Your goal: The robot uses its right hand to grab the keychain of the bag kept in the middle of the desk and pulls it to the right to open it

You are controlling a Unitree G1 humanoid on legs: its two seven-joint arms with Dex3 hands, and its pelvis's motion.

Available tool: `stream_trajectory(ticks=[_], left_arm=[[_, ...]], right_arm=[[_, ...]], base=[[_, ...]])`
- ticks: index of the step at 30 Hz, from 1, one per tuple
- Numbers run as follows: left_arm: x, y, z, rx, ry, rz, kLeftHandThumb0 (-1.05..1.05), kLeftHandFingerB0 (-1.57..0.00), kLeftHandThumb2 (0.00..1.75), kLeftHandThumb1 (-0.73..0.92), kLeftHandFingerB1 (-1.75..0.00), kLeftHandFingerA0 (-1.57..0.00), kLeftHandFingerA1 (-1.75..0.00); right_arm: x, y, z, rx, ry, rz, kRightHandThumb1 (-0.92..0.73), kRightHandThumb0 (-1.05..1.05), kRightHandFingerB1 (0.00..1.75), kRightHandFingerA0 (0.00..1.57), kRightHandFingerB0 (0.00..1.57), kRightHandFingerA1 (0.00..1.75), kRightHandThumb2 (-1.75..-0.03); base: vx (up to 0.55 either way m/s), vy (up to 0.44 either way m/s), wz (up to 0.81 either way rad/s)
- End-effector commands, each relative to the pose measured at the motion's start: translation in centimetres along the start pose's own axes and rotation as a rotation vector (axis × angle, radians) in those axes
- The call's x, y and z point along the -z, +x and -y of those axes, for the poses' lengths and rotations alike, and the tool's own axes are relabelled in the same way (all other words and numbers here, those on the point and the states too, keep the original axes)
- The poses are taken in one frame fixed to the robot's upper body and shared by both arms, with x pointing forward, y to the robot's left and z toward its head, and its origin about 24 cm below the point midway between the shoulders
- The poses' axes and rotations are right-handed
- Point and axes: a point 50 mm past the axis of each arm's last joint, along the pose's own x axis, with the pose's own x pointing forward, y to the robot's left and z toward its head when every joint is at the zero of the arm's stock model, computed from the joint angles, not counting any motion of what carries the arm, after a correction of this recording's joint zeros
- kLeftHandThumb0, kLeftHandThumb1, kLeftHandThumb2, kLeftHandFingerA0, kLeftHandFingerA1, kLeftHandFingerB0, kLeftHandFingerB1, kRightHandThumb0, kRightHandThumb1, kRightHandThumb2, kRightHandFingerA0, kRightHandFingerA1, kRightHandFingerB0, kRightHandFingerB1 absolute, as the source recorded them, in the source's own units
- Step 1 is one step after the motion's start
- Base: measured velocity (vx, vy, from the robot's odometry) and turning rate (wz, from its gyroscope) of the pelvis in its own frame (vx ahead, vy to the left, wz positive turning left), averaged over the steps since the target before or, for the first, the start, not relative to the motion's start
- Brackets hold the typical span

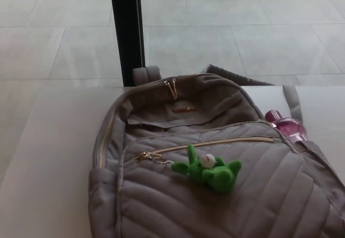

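The head view looks down on a grey quilted backpack [215,162] lying on a pale desk [48,157], filling the middle and lower right of the picture. Its front pocket is closed: a gold zip line [215,142] runs across the pocket from the left side to the right, and the slider [144,156] sits at the left end. A small metal clasp joins that slider to a green plush keychain [211,170], a frog-like toy with a white ball at its middle. The toy rests flat on the quilted front panel, just right of the slider and below the zip line.

Higher up, two gold zip pulls [171,88] meet at the top of the backpack, so the main compartment also looks closed. A short carry handle [146,75] sticks up behind them. On the right side, a pink bottle [287,124] pokes out of the side pocket, with a grey strap [294,102] running past it over the desk.

Behind the desk stands a black post [127,30] against a floor of large pale tiles [242,27].

Neither robot hand shows in this view, so the state of their fingers cannot be told.
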Motion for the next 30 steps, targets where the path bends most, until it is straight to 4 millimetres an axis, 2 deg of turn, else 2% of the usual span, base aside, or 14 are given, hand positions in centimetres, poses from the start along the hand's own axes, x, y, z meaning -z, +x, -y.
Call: stream_trajectory(ticks=[1, 2, 3, 6, 7, 9, 10, 12, 13, 15, 16, 17, 23, 30], left_arm=[[0.2, -0.1, -0.6, -0.006, 0.003, 0.006, -0.55, -0.72, 0.57, 0.55, -0.46, -0.8, -0.7], [0.1, -0.1, -0.7, -0.006, 0.002, 0.009, -0.55, -0.72, 0.57, 0.55, -0.46, -0.8, -0.7], [0.2, -0.1, -0.7, -0.004, -0.005, 0.005, -0.56, -0.68, 0.57, 0.54, -0.46, -0.81, -0.71], [0.2, -0.1, -0.7, -0.001, 0.01, 0.005, -0.57, -0.66, 0.57, 0.55, -0.45, -0.8, -0.7], [0.2, -0.1, -0.7, -0.001, 0.016, 0.006, -0.57, -0.66, 0.57, 0.55, -0.45, -0.8, -0.7], [0.2, -0.1, -0.5, 0.003, 0.023, 0.004, -0.55, -0.65, 0.57, 0.57, -0.45, -0.79, -0.71], [0.2, -0.1, -0.5, 0.003, 0.023, 0.004, -0.55, -0.65, 0.57, 0.57, -0.45, -0.79, -0.71], [0.2, -0.2, -0.5, 0.002, 0.017, 0.01, -0.54, -0.71, 0.57, 0.56, -0.46, -0.81, -0.74], [0.2, -0.2, -0.5, -0.001, 0.018, 0.01, -0.55, -0.7, 0.57, 0.56, -0.46, -0.84, -0.82], [0.3, -0.1, -0.5, 0.0, -0.008, 0.002, -0.56, -0.68, 0.57, 0.55, -0.45, -0.78, -0.66], [0.3, -0.1, -0.5, -0.004, -0.003, -0.001, -0.55, -0.7, 0.57, 0.55, -0.45, -0.8, -0.7], [0.3, -0.1, -0.5, -0.001, 0.0, 0.008, -0.56, -0.71, 0.57, 0.55, -0.46, -0.8, -0.72], [0.0, -0.1, -0.5, -0.007, 0.038, 0.019, -0.57, -0.69, 0.57, 0.56, -0.45, -0.77, -0.73], [0.0, -0.1, -0.6, -0.007, 0.023, 0.018, -0.54, -0.69, 0.57, 0.56, -0.46, -0.79, -0.72]], right_arm=[[-13.4, 1.8, -2.4, -0.136, 0.373, 0.368, -0.65, -0.73, 0.41, 0.44, 0.2, 0.56, -0.6], [-14.3, 1.6, -2.8, -0.156, 0.348, 0.405, -0.65, -0.73, 0.41, 0.44, 0.2, 0.56, -0.6], [-17.3, 0.4, -4.3, -0.237, 0.321, 0.53, -0.55, -0.71, 0.43, 0.31, 0.14, 0.55, -0.89], [-21.2, -2.4, -7.0, -0.369, 0.312, 0.699, -0.53, -0.72, 0.41, 0.33, 0.11, 0.58, -0.87], [-21.5, -2.8, -7.3, -0.376, 0.308, 0.715, -0.53, -0.72, 0.41, 0.33, 0.11, 0.58, -0.87], [-24.2, -6.2, -9.9, -0.497, 0.296, 0.813, -0.5, -0.7, 0.42, 0.32, 0.11, 0.58, -0.86], [-24.2, -6.2, -9.9, -0.497, 0.296, 0.811, -0.5, -0.7, 0.42, 0.32, 0.11, 0.58, -0.86], [-25.1, -7.9, -11.8, -0.55, 0.235, 0.898, -0.5, -0.7, 0.43, 0.29, 0.12, 0.58, -0.86], [-25.3, -8.5, -12.6, -0.601, 0.247, 0.905, -0.48, -0.71, 0.43, 0.31, 0.15, 0.58, -0.85], [-25.4, -9.8, -14.2, -0.679, 0.187, 0.981, -0.49, -0.69, 0.44, 0.33, 0.17, 0.59, -0.86], [-25.3, -11.0, -15.5, -0.754, 0.144, 0.982, -0.61, -0.7, 0.31, 0.4, 0.28, 0.5, -0.59], [-25.2, -11.6, -16.1, -0.789, 0.102, 1.005, -0.62, -0.7, 0.31, 0.4, 0.26, 0.5, -0.6], [-24.3, -13.9, -18.5, -0.899, 0.005, 1.016, -0.59, -0.7, 0.34, 0.44, 0.35, 0.61, -0.59], [-23.1, -14.3, -19.7, -0.951, -0.083, 0.976, -0.6, -0.71, 0.35, 0.53, 0.38, 0.65, -0.59]], base=[[0.0, 0.0, 0.0], [0.0, 0.0, 0.0], [0.0, 0.0, 0.0], [0.0, 0.0, 0.0], [0.0, 0.0, 0.0], [0.0, 0.0, 0.0], [0.0, 0.0, 0.0], [0.0, 0.0, 0.0], [0.0, 0.0, 0.0], [0.0, 0.0, 0.0], [0.0, 0.0, 0.0], [0.0, 0.0, 0.0], [0.0, 0.0, 0.0], [0.0, 0.0, 0.0]])
